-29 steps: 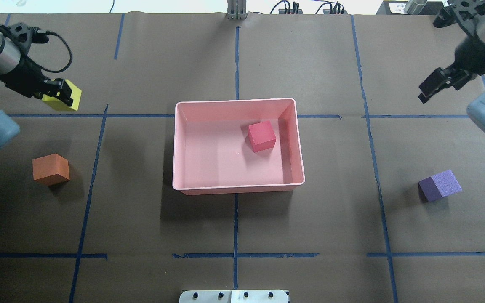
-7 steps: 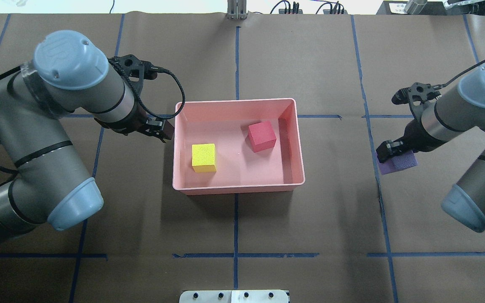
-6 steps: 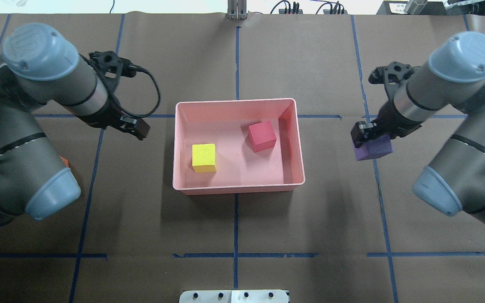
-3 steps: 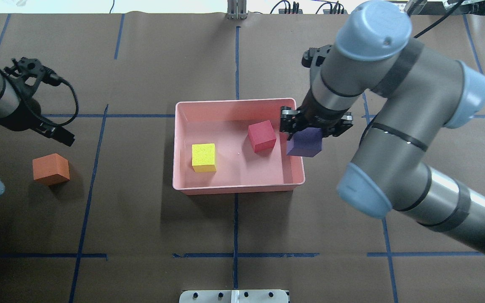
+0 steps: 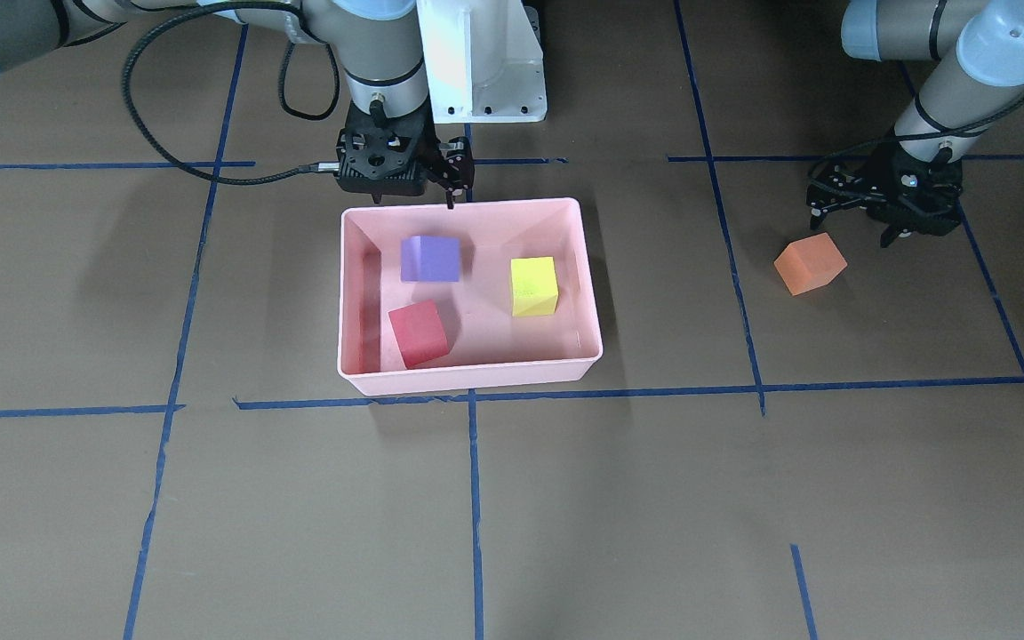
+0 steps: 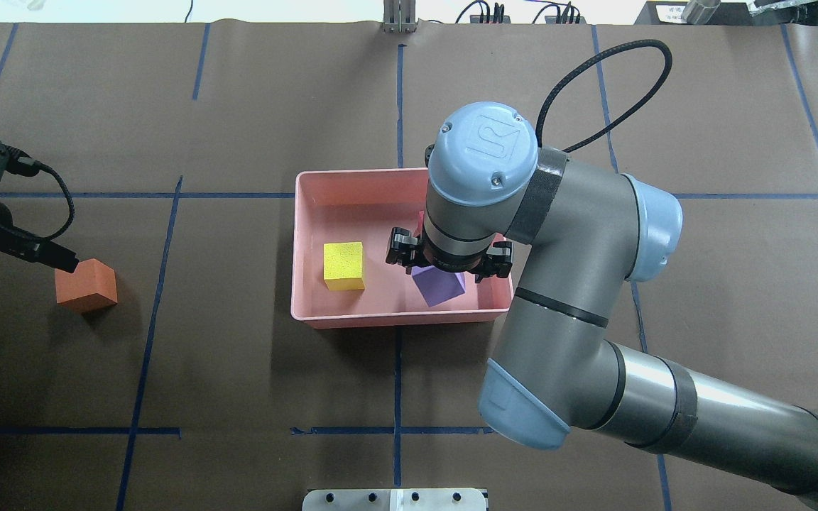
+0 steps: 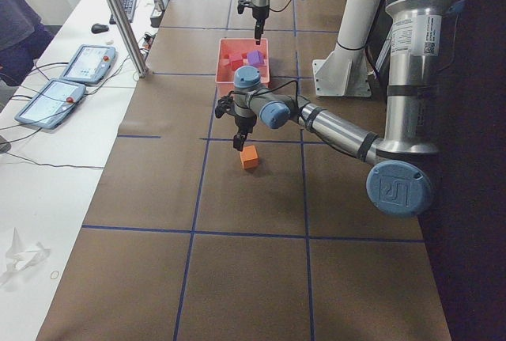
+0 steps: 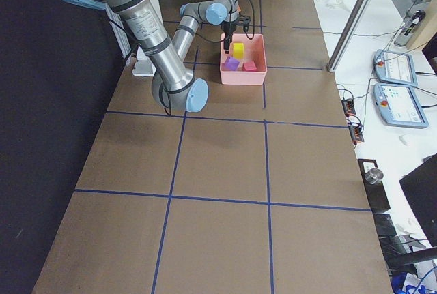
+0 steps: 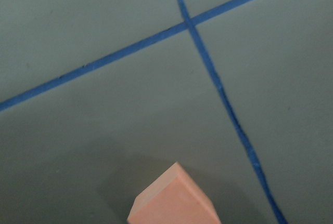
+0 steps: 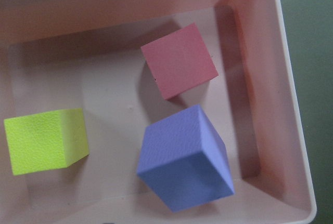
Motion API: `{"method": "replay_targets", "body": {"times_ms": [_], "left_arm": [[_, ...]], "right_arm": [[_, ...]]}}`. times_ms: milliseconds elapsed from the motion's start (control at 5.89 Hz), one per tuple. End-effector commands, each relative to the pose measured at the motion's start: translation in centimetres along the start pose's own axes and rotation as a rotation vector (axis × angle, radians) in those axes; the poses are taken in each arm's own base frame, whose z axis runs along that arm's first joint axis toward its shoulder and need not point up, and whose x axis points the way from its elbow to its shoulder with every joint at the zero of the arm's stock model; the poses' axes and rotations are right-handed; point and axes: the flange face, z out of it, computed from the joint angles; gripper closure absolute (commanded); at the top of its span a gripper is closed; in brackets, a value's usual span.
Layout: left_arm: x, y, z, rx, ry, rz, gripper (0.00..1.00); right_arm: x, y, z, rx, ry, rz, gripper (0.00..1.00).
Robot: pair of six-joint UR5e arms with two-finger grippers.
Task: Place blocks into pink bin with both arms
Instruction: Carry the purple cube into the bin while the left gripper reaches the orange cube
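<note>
Foam blocks, four in all: three lie inside the bin (image 5: 468, 380), none touching another. Purple (image 5: 430, 259) sits askew by the bin's wall nearest the robot, red (image 5: 419, 332) by its far wall, yellow (image 5: 534, 285) toward the bin's left end. Orange (image 5: 810, 264) is not yet in; it rests on the table (image 5: 654, 498) well apart from the bin, off its left end.

Right hand (image 5: 405, 188) hangs over the bin's robot-side rim above purple, fingers apart and holding nothing. Left hand (image 5: 868, 222) hovers just beside orange on its robot side, fingers apparently spread, also holding nothing.

Judgement: orange should be light, soft and matte, so unlikely to slip, though it would dent under a hard squeeze. Best taken across two opposite flat faces, centred and clear of the corners. It sits turned, so the wrist needs squaring to those faces first.
</note>
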Motion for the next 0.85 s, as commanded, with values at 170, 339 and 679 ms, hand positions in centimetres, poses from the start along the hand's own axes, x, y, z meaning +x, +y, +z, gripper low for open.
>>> {"method": "replay_targets", "body": {"times_ms": [170,339,679], "left_arm": [[-1.3,1.1,1.5,-0.029,-0.028,-0.376,0.00],[-1.1,1.5,2.5,-0.050,-0.034,-0.395,0.00],[0.8,1.6,4.0,-0.077,-0.029,-0.365,0.00]], "right_arm": [[3.2,-3.0,-2.2,-0.009,-0.017,-0.082,0.00],[4.5,-3.0,-2.6,-0.003,-0.020,-0.095,0.00],[5.4,-2.8,-2.5,-0.002,-0.018,-0.099,0.00]]}}
